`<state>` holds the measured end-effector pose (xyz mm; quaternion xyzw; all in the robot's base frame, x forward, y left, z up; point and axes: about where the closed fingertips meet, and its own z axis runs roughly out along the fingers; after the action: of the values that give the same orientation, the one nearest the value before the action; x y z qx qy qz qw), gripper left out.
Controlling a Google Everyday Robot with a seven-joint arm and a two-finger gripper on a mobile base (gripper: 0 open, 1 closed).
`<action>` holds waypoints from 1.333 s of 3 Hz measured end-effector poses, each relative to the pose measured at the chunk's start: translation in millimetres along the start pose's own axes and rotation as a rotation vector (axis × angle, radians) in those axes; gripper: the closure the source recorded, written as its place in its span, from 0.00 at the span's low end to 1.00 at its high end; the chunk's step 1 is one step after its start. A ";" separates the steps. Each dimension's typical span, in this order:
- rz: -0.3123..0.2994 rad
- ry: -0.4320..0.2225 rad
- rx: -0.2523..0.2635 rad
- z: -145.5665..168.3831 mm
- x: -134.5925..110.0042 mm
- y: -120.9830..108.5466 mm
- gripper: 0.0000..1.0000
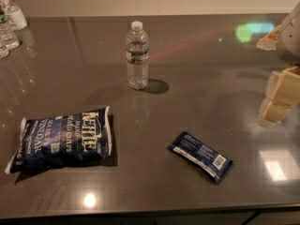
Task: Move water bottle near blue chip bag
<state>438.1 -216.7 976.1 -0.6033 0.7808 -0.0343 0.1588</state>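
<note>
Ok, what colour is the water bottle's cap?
The water bottle cap is white, camera view; gripper at right edge.

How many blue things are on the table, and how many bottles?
Blue things: 2, the chip bag and the small packet.
Bottles: 3 that show, the water bottle in the middle, plus the pump bottle and a clear bottle in the far left corner. The picture's edge may hide more.
Robot gripper: 1, at the right edge.
Total: 6.
</note>
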 end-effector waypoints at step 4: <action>0.036 -0.158 0.029 21.2 -30.7 -37.5 0.00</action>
<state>485.9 -194.6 971.5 -0.5879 0.7758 0.0049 0.2291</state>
